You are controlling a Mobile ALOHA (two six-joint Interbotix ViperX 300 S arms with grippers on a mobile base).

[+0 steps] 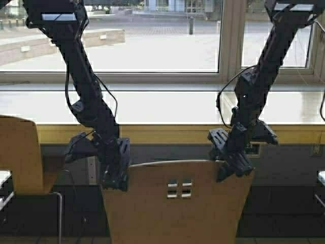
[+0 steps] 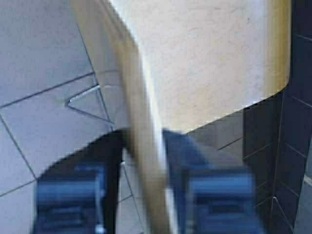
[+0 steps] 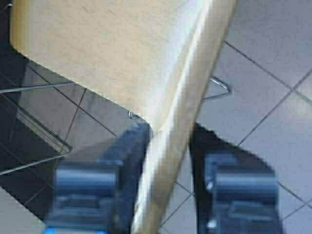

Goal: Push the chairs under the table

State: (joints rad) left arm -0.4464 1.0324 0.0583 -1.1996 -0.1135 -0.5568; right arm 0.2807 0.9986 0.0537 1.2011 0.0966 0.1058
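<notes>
The left gripper is straddling the top left corner of the centre chair; in the left wrist view its fingers are sitting on either side of the backrest edge, closing on it. The right gripper is closing on the top right corner of the same backrest, with its fingers on either side of the panel edge. The centre chair is standing upright just in front of the bench, backrest toward the robot, with four square cutouts showing near its top. A second chair is standing at the left, also near the bench front edge. Chrome legs are resting on the tiled floor.
</notes>
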